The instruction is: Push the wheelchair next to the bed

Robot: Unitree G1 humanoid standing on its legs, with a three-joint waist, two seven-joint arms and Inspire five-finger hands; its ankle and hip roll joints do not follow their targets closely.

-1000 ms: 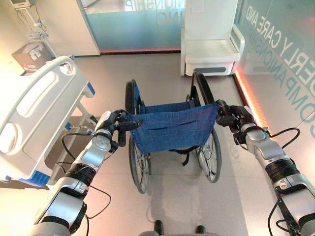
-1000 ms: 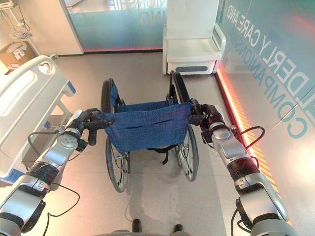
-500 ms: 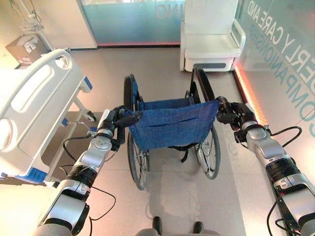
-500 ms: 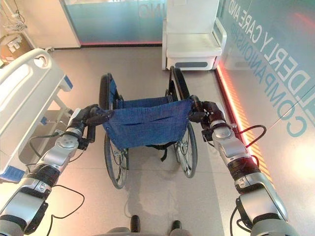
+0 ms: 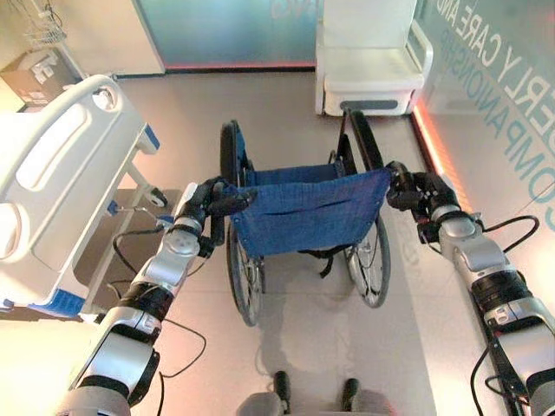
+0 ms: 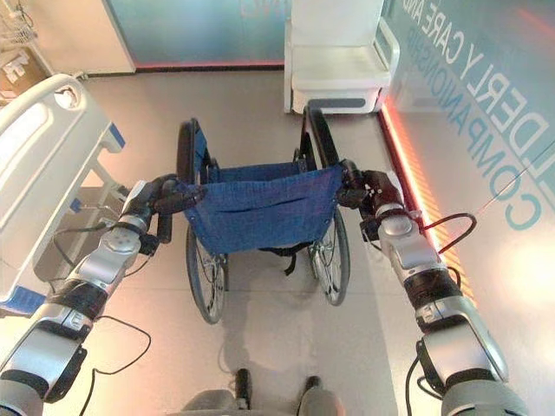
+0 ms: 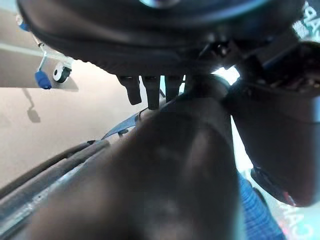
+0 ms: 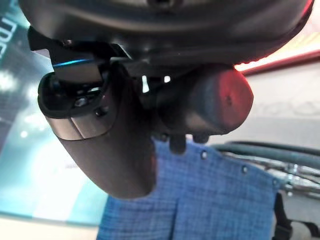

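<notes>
The left hand (image 5: 201,208) is clamped on the wheelchair's left push handle (image 5: 232,203), at about 9 o'clock of the blue backrest (image 5: 303,212); the right hand (image 5: 414,192) is curled round the right push handle (image 8: 212,107) at 3 o'clock. The wheelchair (image 5: 299,221) stands mid-floor, facing away. The bed (image 5: 61,186) lies at 10 o'clock, near but apart from its left wheel (image 5: 244,279). A white seat (image 5: 371,74) stands at 12 o'clock by the glass wall (image 5: 490,74)

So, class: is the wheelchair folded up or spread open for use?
Spread open: the wheelchair's blue back cloth is stretched flat between its two wheels, which stand well apart.
</notes>
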